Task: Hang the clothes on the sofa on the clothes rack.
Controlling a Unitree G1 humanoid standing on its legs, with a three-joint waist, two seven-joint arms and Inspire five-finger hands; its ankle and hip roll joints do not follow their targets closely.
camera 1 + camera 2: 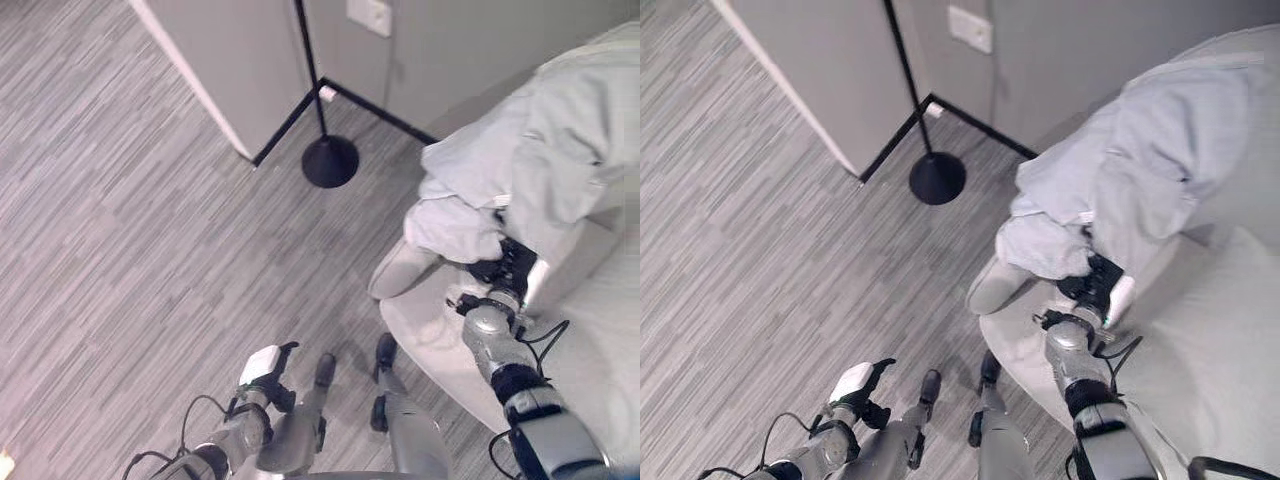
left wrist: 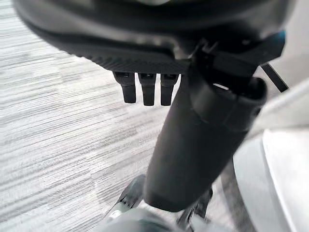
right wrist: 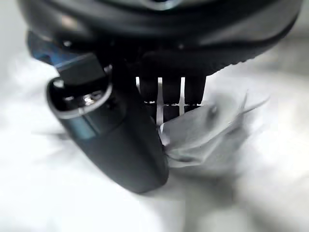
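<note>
Fingers (image 3: 166, 94) of right hand (image 1: 1095, 285) pinch clothes (image 1: 1140, 170).

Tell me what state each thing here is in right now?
Pale grey garment: crumpled in a heap on the sofa, not hung.
Light grey sofa: bearing the garment.
Right hand: at the garment's lower edge, fingers against a fold.
Left hand: low above the floor, holding nothing.
Black round-based stand: upright by the wall corner.
</note>
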